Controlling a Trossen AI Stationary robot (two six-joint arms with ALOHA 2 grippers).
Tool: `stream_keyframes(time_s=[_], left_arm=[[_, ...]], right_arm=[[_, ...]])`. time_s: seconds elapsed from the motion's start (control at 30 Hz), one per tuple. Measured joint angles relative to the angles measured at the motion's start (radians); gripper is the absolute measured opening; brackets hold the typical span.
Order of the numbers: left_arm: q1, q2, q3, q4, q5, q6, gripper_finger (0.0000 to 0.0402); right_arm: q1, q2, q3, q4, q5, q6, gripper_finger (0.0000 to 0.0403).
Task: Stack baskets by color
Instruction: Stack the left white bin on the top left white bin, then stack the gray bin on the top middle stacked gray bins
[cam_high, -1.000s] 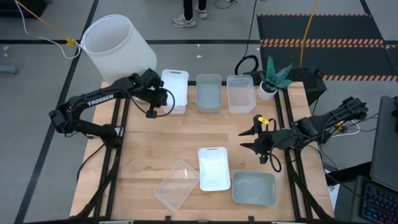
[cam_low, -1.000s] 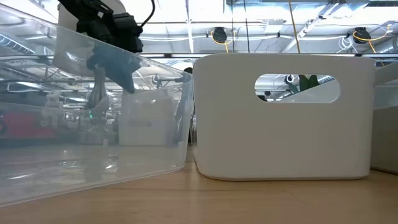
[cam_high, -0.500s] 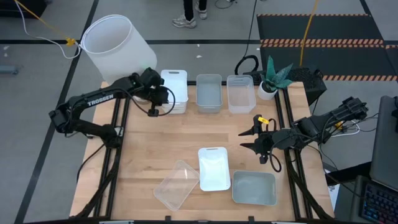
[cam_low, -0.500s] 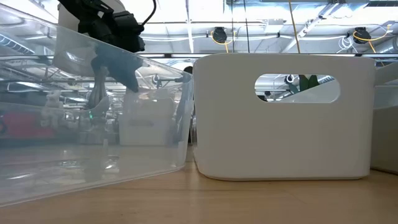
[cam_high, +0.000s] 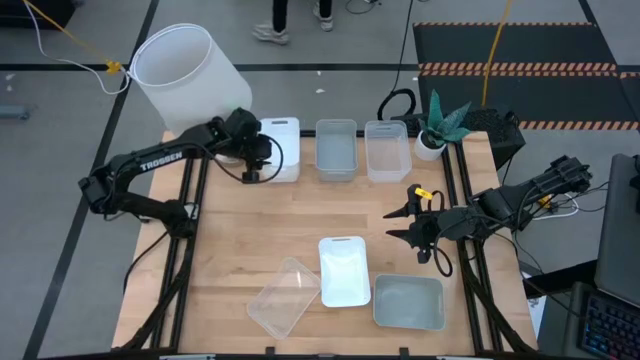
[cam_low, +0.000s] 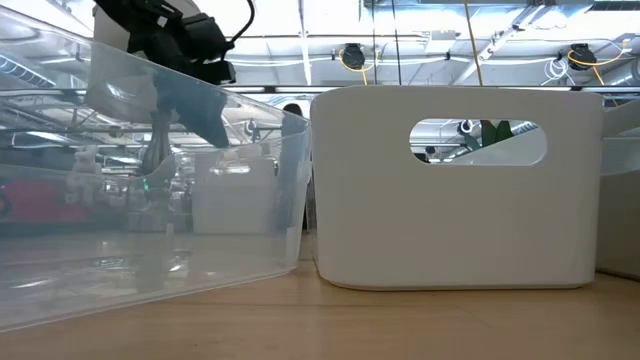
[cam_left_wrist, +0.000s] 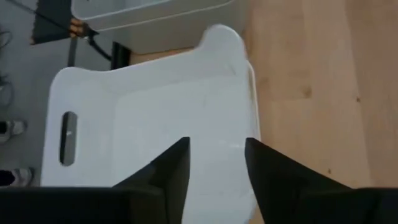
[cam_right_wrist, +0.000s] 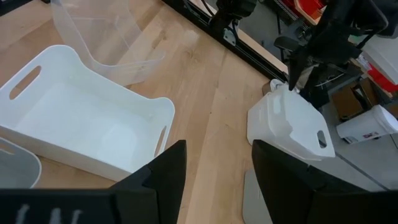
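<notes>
At table's back-left corner, left gripper (cam_high: 262, 160) hovers over the white basket (cam_high: 283, 148), jaws spread, nothing pinched. Beside it in the back row: grey basket (cam_high: 336, 149), then clear basket (cam_high: 386, 149). Near front edge: clear bin (cam_high: 284, 297), white bin (cam_high: 343, 270), grey bin (cam_high: 409, 302). R gripper (cam_high: 397, 224) waits at right side, jaws apart, empty

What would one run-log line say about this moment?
left gripper: jaws open over far white basket | right gripper: jaws open, waiting right of table | near row: clear basket, white basket, grey basket unstacked
</notes>
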Motion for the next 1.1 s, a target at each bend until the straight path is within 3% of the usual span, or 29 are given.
stream_keyframes(time_s=[0.1, 0.23, 0.5, 0.77, 1.1], left_arm=[[-0.021, -0.019, 0.0, 0.011, -0.057, -0.048, 0.017], [-0.057, -0.031, 0.0, -0.01, -0.061, -0.151, 0.0167], [-0.216, -0.032, 0.0, 0.03, -0.061, -0.394, 0.0095], [-0.426, -0.031, 0.0, 0.188, -0.143, -0.411, 0.0039], [-0.591, -0.031, 0.0, 0.23, -0.215, -0.552, 0.0031]], right_arm=[[0.0, 0.0, 0.0, 0.0, 0.0, 0.0, 0.0176], [0.0, 0.0, 0.0, 0.0, 0.0, 0.0, 0.0176], [0.0, 0.0, 0.0, 0.0, 0.0, 0.002, 0.0176], [0.0, 0.0, 0.0, 0.006, 0.0, 0.049, 0.0176], [0.001, 0.001, 0.0, 0.089, -0.003, 0.258, 0.0176]])
